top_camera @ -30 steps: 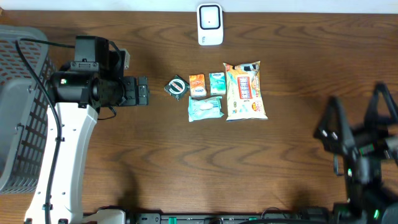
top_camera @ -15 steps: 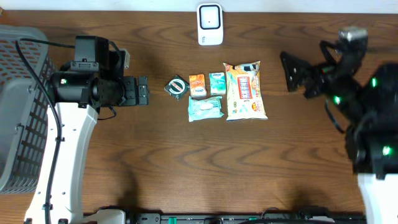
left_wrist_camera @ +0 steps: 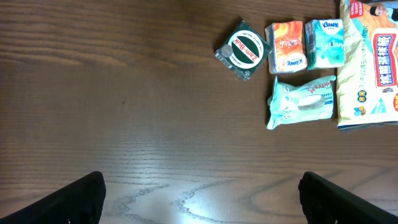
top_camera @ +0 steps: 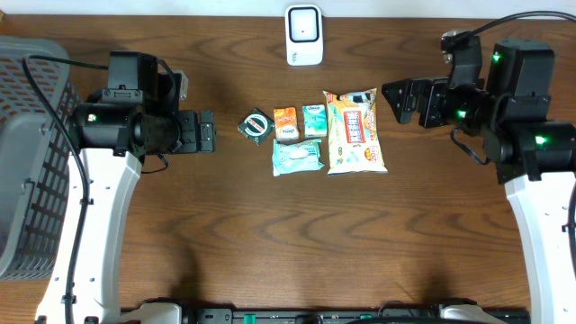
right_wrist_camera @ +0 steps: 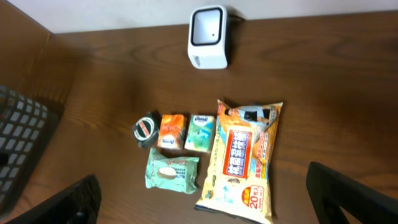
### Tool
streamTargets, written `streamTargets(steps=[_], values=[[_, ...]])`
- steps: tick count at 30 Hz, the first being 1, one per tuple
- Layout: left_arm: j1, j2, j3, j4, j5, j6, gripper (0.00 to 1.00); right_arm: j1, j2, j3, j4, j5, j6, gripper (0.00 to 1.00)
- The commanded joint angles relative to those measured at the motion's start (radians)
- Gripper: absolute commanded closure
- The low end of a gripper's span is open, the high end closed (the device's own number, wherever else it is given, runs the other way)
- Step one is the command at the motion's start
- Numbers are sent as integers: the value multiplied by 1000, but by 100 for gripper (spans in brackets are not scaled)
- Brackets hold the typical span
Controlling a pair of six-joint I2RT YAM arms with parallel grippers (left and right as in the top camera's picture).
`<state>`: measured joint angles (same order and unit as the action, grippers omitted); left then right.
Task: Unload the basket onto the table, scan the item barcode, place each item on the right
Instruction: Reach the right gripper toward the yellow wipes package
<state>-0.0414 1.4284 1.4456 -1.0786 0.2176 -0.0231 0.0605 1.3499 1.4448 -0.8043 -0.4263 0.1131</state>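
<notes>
A white barcode scanner (top_camera: 304, 36) (right_wrist_camera: 208, 37) stands at the table's far edge. Below it lie the items: a dark green Zam-Buk packet (top_camera: 256, 125) (left_wrist_camera: 244, 50), an orange tissue pack (top_camera: 284, 123), a teal Kleenex pack (top_camera: 314, 121), a green wipes pack (top_camera: 296, 157) (right_wrist_camera: 171, 172) and a large yellow wipes pack (top_camera: 355, 131) (right_wrist_camera: 242, 162). My left gripper (top_camera: 209, 132) (left_wrist_camera: 200, 193) is open, left of the items, over bare wood. To the right of the yellow pack, my right gripper (top_camera: 402, 103) (right_wrist_camera: 202, 186) hangs open and holds nothing.
A grey mesh basket (top_camera: 27, 153) (right_wrist_camera: 18, 143) takes up the left edge of the table. Wood shows between my left gripper and the Zam-Buk packet, and in front of the items.
My right arm has swung up from the lower right corner to a spot just right of the yellow pack, gripper pointing left. The left arm and the items have not moved.
</notes>
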Motion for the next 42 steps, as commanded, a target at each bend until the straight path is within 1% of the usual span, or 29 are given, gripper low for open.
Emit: streamTargets(steps=[1, 9, 14, 23, 30, 38, 42], values=[[-3, 3, -5, -5, -10, 0, 2, 5, 5, 17, -5, -3, -13, 1], [-3, 3, -5, -5, -10, 0, 2, 5, 6, 17, -6, -2, -14, 1], [-3, 3, -5, -5, -10, 0, 2, 5, 43, 7, -2, 2, -84, 1], [-3, 3, -5, -5, -10, 0, 2, 9, 295, 7, -1, -13, -74, 1], [-3, 3, -5, -5, -10, 0, 2, 4, 475, 7, 83, -10, -78, 1], [-3, 3, -5, -5, -10, 0, 2, 3, 623, 7, 105, -10, -86, 1], [-3, 3, -5, -5, -10, 0, 2, -6, 676, 7, 103, -39, -123, 1]])
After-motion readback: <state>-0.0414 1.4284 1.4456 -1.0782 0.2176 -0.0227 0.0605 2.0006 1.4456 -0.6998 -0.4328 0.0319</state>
